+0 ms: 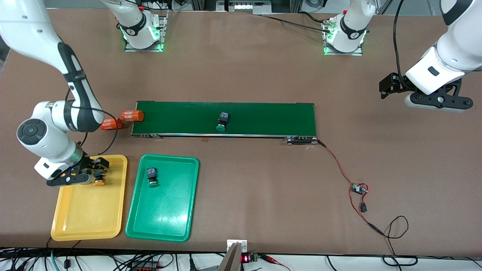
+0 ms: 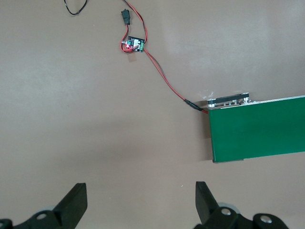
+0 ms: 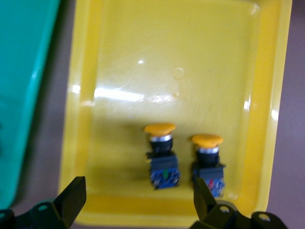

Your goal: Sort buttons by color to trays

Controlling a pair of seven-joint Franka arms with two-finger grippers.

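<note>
The right gripper (image 1: 98, 174) hangs spread over two orange-capped buttons (image 3: 162, 157) lying in the yellow plastic tray (image 1: 75, 222). The left gripper (image 1: 388, 86) waits spread, off the belt's end. The green-capped button (image 1: 222, 121) on the dark-green conveyor belt (image 1: 263, 116) looks light and rigid, best pinched across its boxy body.

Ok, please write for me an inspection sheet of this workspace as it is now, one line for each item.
Surface: brown table, with a green conveyor belt across its middle.
Job's things: two yellow buttons lie in the yellow tray; one green button in the green tray; another green button on the belt.
Clutter: two orange "4680" cylinders at the belt's end toward the right arm.
Grippers: right gripper open, low over the yellow tray; left gripper open, waiting over bare table.
Cables: red-black wire runs from the belt to a small circuit board.
Surroundings: more cables along the table edge nearest the front camera.
</note>
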